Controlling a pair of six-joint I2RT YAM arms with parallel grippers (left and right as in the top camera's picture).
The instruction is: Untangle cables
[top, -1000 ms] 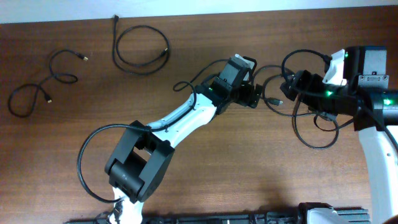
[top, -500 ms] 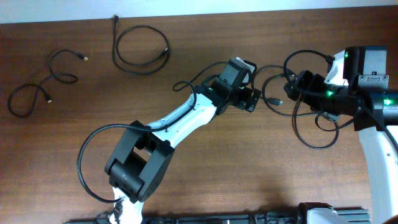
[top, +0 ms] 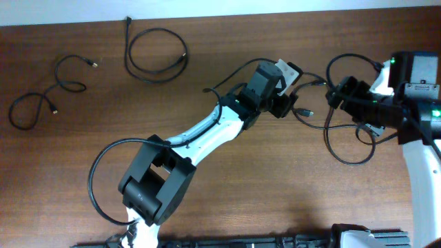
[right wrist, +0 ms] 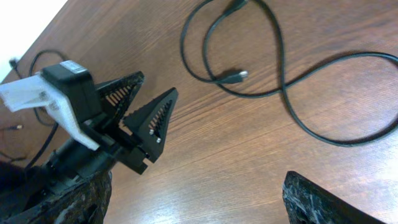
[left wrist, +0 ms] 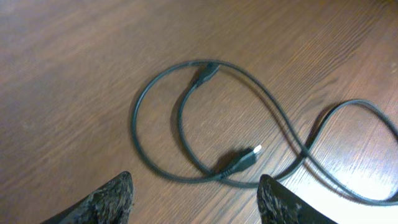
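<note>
At the right of the wooden table [top: 275, 200], about midway between its near and far edges, a thin black cable [left wrist: 132, 119] lay in crossing loops around its silver-tipped plug [left wrist: 254, 150], with bare wood open on the near side. The left gripper [left wrist: 193, 186] hovered over it, fingers spread and empty, and the right gripper [right wrist: 196, 190] stood wide, holding nothing. Far left lay a coiled cable [top: 127, 60] and a looser one [top: 32, 95], well apart.

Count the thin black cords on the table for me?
3: one cord far left, one loop upper left, one tangle at right, which may hold more than one.
</note>
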